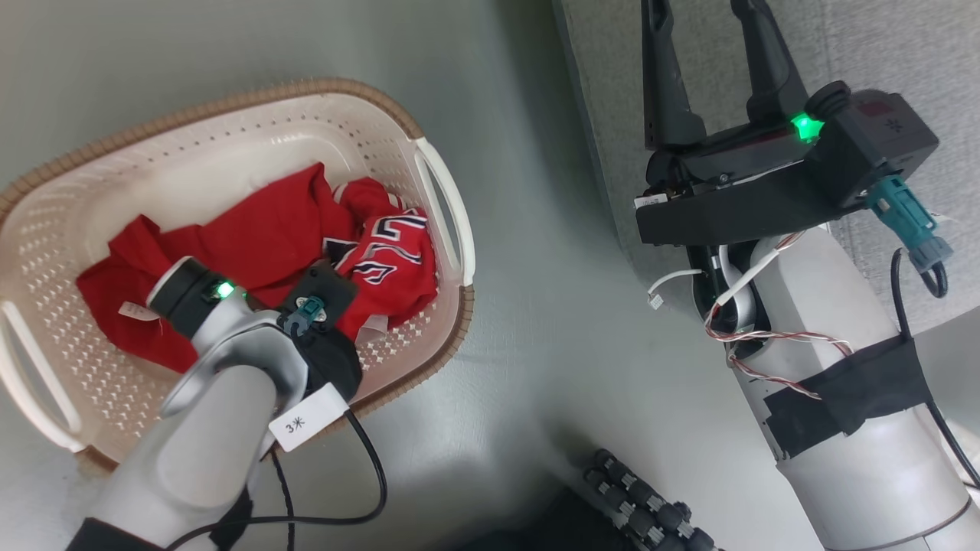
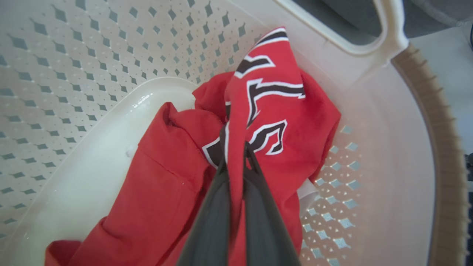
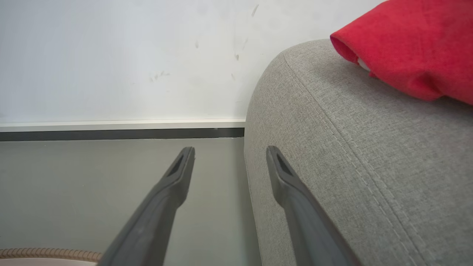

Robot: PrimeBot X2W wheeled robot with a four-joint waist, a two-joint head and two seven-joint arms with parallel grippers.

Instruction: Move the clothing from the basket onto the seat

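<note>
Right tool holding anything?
No, the right tool stands open beside the seat, with nothing between its fingers.

Only thing I can properly read: the white tag [image 1: 306, 417] on the black cable [image 1: 379, 463] says "3米". The red jersey [image 1: 387, 249] has navy, white-outlined characters (too crumpled to make out). Its little cloth tag [image 1: 132, 310] is unreadable.

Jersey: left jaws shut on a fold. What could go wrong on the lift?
1. The fold of jersey between the jaws looks thin; it may slip out.
2. The plain garment lies bunched against it and could drag along, then drop on the floor short of the seat.
</note>
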